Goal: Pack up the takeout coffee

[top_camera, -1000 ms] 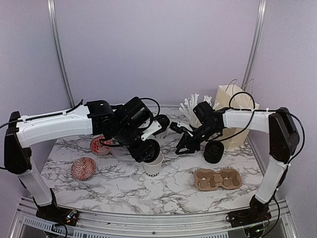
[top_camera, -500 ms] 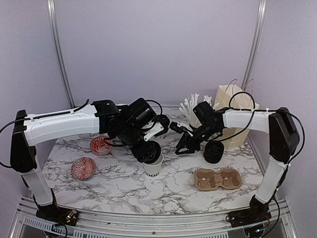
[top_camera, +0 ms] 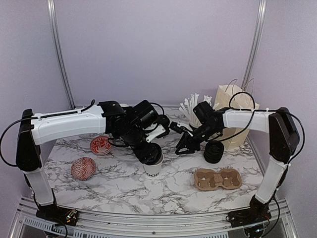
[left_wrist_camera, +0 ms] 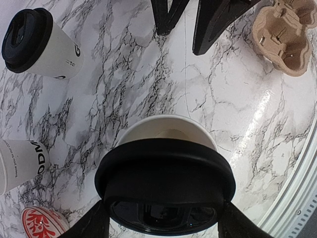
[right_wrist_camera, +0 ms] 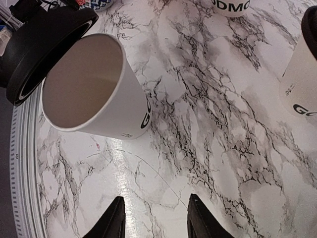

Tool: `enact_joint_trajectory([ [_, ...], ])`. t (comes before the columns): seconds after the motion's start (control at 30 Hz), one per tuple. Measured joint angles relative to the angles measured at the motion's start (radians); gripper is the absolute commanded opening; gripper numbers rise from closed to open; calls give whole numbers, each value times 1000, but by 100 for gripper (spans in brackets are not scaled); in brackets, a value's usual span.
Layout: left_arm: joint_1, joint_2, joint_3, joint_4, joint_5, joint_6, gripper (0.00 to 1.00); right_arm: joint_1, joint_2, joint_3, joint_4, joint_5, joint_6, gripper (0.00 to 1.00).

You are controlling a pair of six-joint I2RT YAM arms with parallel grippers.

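Note:
My left gripper (top_camera: 148,151) is shut on a round black lid (left_wrist_camera: 166,181), held tilted just over the rim of a lidless white paper cup (top_camera: 153,167). In the right wrist view that cup (right_wrist_camera: 94,91) stands with the lid (right_wrist_camera: 44,47) slanting at its left edge; whether they touch I cannot tell. A takeout coffee (left_wrist_camera: 39,42), with its black lid on, stands further back. My right gripper (top_camera: 184,145) hovers open and empty to the right of the cup, its fingers (right_wrist_camera: 115,218) above bare marble.
A cardboard cup carrier (top_camera: 218,179) lies at the front right. A stack of black lids (top_camera: 214,151), a paper bag (top_camera: 231,116) and a cup of white stirrers (top_camera: 192,110) stand behind it. Two red patterned bowls (top_camera: 82,168) sit at the left. More white cups (left_wrist_camera: 20,161) stand nearby.
My left arm has shifted a little to the right, bringing the lid slightly closer over the cup. The right arm has not moved.

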State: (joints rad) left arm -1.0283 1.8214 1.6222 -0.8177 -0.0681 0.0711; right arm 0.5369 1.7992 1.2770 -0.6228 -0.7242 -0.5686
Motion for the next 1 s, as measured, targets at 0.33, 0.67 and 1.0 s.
enact_joint_trajectory([
  [0.33, 0, 43, 37, -1, 5, 1, 83, 0, 0, 0, -3, -3, -3, 42],
  [0.67, 0, 60, 48, -1, 5, -2, 87, 0, -5, 0, -18, -8, -3, 43],
  [1.0, 30, -70, -3, 45, -16, -131, 82, 0, -48, 18, -36, -61, 85, 44],
])
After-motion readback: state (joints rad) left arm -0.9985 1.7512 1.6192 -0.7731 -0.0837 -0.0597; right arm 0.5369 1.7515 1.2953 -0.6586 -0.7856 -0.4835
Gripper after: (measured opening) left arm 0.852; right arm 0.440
